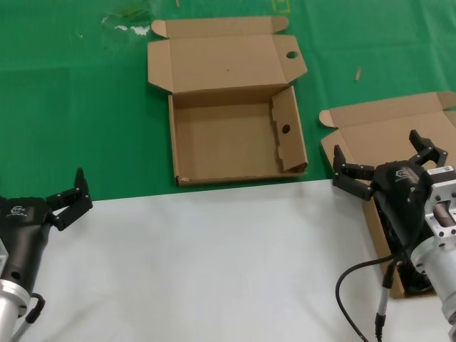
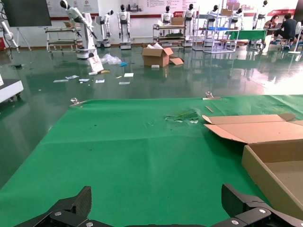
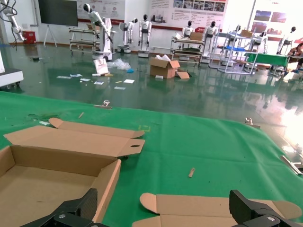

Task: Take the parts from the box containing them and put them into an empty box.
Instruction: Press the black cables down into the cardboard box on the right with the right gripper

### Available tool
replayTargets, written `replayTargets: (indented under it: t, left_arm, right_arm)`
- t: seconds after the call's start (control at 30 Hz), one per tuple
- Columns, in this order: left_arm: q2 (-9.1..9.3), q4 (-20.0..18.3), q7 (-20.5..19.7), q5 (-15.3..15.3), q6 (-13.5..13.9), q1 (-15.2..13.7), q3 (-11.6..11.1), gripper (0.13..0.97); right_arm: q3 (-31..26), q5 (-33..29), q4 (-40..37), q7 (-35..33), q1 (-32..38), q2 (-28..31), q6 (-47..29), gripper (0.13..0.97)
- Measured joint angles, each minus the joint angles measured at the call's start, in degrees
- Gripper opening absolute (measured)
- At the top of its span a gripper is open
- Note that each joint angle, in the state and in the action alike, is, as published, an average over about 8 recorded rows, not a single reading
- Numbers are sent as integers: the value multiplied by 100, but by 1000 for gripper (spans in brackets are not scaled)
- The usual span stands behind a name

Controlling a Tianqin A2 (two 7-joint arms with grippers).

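The empty box (image 1: 224, 139) lies open mid-table, with a round hole in its lid tab and one in its side flap. It also shows in the left wrist view (image 2: 277, 165) and the right wrist view (image 3: 52, 184). The box containing the parts (image 1: 388, 132) sits at the right, lid open, mostly hidden by my right arm. Black cables (image 1: 412, 276) show only as a dark patch inside it. My right gripper (image 1: 381, 153) (image 3: 163, 203) is open and empty above this box's lid (image 3: 218, 208). My left gripper (image 1: 71, 196) (image 2: 156, 198) is open and empty at the left, on the near side of the green mat's edge.
A green mat (image 1: 71, 107) covers the far half of the table and a white surface (image 1: 199, 263) the near half. A small brown scrap (image 1: 358, 73) and white scuffs (image 1: 128, 27) lie on the mat. My right arm's own black cable (image 1: 356, 281) loops over the white surface.
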Motion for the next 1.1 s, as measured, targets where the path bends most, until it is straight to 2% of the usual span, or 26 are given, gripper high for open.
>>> replayTargets:
  t: [0.4,0.53,0.7,0.87,1.0,1.1]
  left_arm:
    - [0,0,0,0,0,0,0,966]
    - [0,0,0,0,0,0,0,966]
    - [0,0,0,0,0,0,0,966]
    - [0,0,0,0,0,0,0,966]
    - [0,0,0,0,0,0,0,966]
    - [0,0,0,0,0,0,0,966]
  right_arm:
    - [-21,7,0,5,7,9,6,966]
    - [-438,146,16,46,143,336,109,966]
    - [-1652,826,157,-157,513,1414,442,966]
    - [-2593,1863,563,-877,694,2729,664,966]
    - [-2519,1987,936,-1103,335,3731,412,966]
    - [-1971,1432,1136,-785,-252,4473,-54,966]
